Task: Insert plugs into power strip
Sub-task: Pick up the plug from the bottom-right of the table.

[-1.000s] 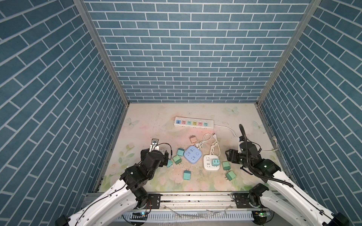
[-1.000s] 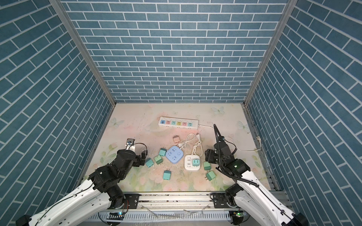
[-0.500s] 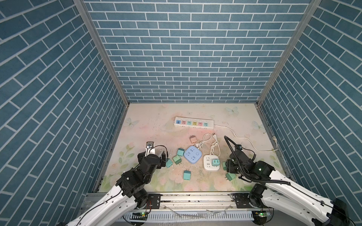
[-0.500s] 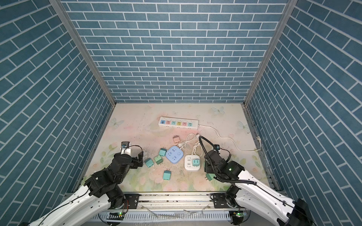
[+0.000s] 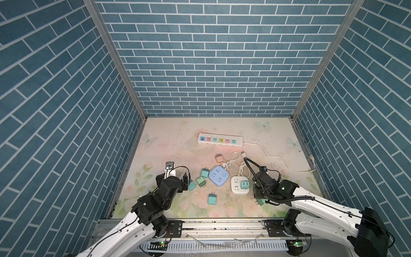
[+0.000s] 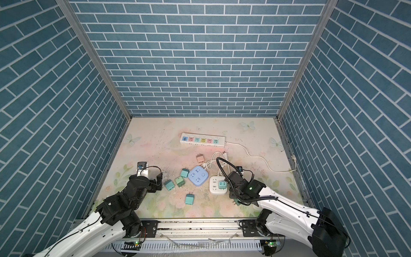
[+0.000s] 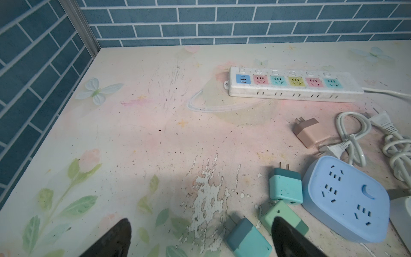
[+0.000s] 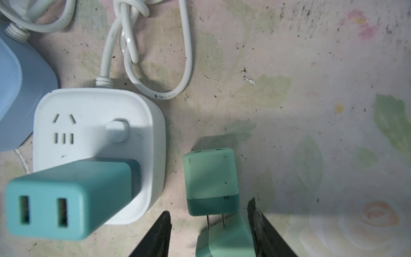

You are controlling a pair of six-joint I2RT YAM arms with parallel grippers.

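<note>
We are picking: right gripper straddles a near-right plug, not yet clamped; next we should close squarely and lift; left gripper hangs released

No lettering, brand or number can be read on anything on the tabletop. A darker blue crescent mark is seen on the blue socket block. Marks at the switches of the long strip are too small to be made out.
</note>
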